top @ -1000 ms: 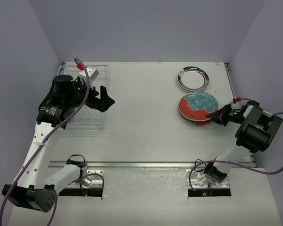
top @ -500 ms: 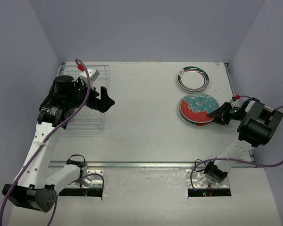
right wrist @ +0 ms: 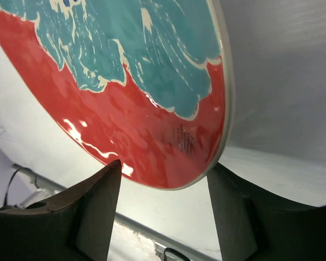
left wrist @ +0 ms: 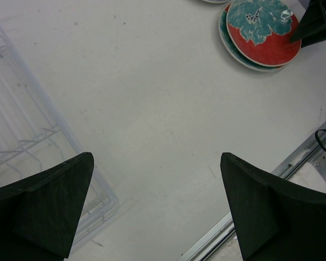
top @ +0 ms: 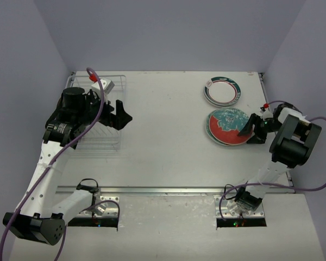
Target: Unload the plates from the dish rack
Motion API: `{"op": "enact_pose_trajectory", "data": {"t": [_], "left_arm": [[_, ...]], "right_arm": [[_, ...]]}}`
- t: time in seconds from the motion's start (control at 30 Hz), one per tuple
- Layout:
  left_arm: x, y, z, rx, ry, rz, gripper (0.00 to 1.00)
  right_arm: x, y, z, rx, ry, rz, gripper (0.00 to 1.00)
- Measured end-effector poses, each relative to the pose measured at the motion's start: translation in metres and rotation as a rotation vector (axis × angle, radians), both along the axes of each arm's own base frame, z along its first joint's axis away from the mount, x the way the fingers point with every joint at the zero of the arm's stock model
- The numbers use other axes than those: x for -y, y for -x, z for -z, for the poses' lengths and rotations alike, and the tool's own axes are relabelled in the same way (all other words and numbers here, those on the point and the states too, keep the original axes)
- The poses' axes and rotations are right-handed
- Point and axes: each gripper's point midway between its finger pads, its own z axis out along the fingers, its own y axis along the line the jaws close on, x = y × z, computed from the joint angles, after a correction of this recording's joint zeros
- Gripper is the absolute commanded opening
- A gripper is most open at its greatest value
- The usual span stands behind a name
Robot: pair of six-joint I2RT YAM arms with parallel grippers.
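White table (top: pixel 163 163), grey walls. From the top: rack (top: pixel 100 136) far left, left gripper (top: pixel 121 114) hanging wide open at its right edge, holding nothing. Green-rimmed plate (top: pixel 221 90) lies far right; red plate (top: pixel 225 124) just nearer, right gripper (top: pixel 250 132) at its rim. Left wrist: fingers spread over bare table, rack corner beside; red plate rests on a teal plate (left wrist: pixel 228 43). Right wrist: jaws parted, red rim between them.

White desk (top: pixel 163 147) under left tool (top: pixel 122 114) and right tool (top: pixel 250 132); metal rail (top: pixel 168 190) crosses it on the near side of both.
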Motion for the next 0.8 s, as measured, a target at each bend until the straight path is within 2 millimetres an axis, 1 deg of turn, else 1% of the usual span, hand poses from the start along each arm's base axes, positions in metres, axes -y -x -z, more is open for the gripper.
{"op": "enact_pose_trajectory", "data": {"t": [0.07,0.13,0.27,0.6,0.8], "left_arm": [[-0.001,0.0,0.0,0.0,-0.002,-0.003,1.0],[-0.002,-0.001,0.0,0.0,-0.005,-0.009,1.0],[-0.004,-0.002,0.001,0.0,-0.012,-0.023,1.0],[-0.008,-0.003,0.004,-0.008,-0.025,-0.046,1.0],[-0.008,-0.004,0.005,-0.011,-0.026,-0.046,1.0]], "right_arm": [[0.002,0.0,0.0,-0.008,0.051,-0.033,0.68],[0.004,-0.002,0.001,-0.012,0.103,-0.07,0.73],[0.004,-0.004,0.003,-0.02,0.169,-0.128,0.74],[-0.005,0.006,0.003,-0.06,0.188,-0.198,0.75],[-0.019,0.011,0.003,-0.074,0.18,-0.266,0.75]]}}
